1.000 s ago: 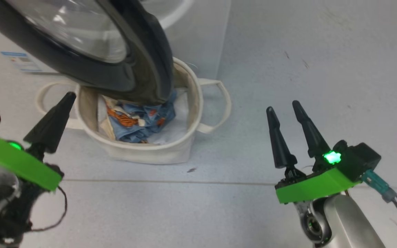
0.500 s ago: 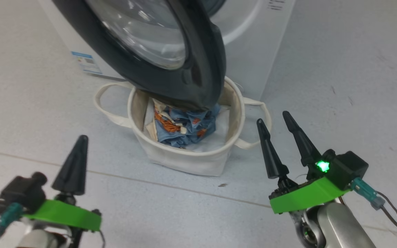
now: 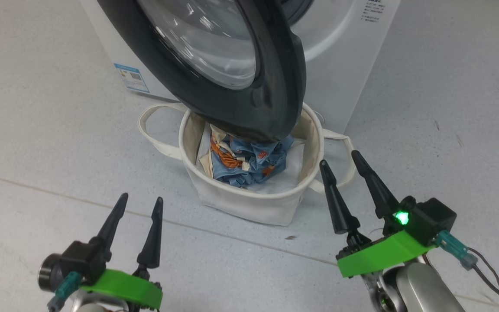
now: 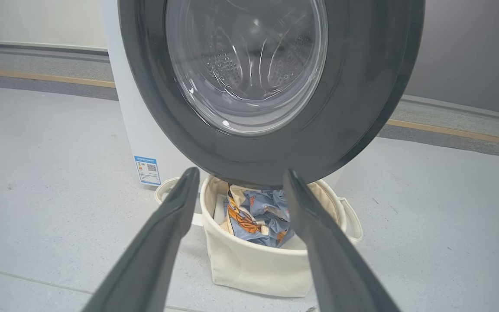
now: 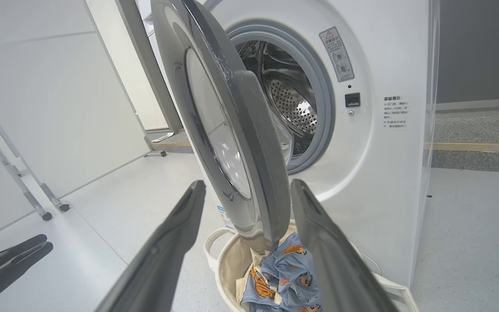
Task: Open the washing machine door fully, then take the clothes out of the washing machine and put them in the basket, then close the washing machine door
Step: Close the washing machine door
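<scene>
My left end effector and right end effector hover released, empty. At 12 o'clock between them, light-blue printed fabric clothes lie in the round cream canvas basket, beneath the open black-rimmed glass washing machine door.

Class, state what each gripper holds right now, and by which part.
Nothing is held. The left gripper and right gripper are open and empty; the clothes lie in the basket.
</scene>
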{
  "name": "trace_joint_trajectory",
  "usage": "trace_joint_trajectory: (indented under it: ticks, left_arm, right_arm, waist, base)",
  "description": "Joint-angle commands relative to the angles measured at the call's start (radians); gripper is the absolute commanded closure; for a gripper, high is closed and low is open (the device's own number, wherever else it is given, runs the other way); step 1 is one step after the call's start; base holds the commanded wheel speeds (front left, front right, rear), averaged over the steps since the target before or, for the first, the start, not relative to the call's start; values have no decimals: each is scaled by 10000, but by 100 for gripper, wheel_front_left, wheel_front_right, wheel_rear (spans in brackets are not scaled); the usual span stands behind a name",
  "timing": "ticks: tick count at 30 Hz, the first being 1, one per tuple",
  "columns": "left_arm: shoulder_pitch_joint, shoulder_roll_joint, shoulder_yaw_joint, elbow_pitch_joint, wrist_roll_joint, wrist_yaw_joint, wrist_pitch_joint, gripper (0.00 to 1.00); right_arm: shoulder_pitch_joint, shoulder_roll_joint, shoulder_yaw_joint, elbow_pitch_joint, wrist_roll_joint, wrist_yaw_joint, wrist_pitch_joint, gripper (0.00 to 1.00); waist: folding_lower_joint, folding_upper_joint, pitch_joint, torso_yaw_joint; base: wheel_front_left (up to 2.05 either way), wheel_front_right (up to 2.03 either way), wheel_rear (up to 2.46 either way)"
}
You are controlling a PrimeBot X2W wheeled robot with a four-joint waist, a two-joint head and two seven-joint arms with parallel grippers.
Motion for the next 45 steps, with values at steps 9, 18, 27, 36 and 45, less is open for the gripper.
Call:
trace_joint_trajectory:
  ticks: [9, 18, 27, 36, 45]
  left_arm:
    - [-215, -307, 806, -316, 605, -362, -118, 0]
    - [-145, -729, 1152, -386, 1149, -735, -119, 0]
    - [-207, -1148, 1385, -125, 1508, -1082, -119, 0]
    - [-557, -1440, 1596, -46, 1790, -1295, -120, 0]
    - [-1001, -1865, 1719, 126, 2048, -1490, -120, 0]
  right_arm:
    - [-98, 55, 282, -241, 111, 4, -49, 0]
    - [-105, 55, 361, -181, 253, 4, -49, 0]
    - [-504, 55, 778, -54, -104, 4, -49, 100]
    - [-1538, 55, 1888, 242, -345, 4, -49, 100]
    - [-2763, 55, 1187, 371, -787, 4, -49, 100]
  waist:
    - [0, -1, 33, -21]
    - [0, -1, 73, 29]
    - [0, -1, 371, 271]
    - [0, -1, 1005, 530]
    - [0, -1, 1704, 1003]
  base:
    - [0, 0, 0]
    - [0, 0, 0]
    - [0, 0, 0]
    - [0, 0, 0]
    - [0, 0, 0]
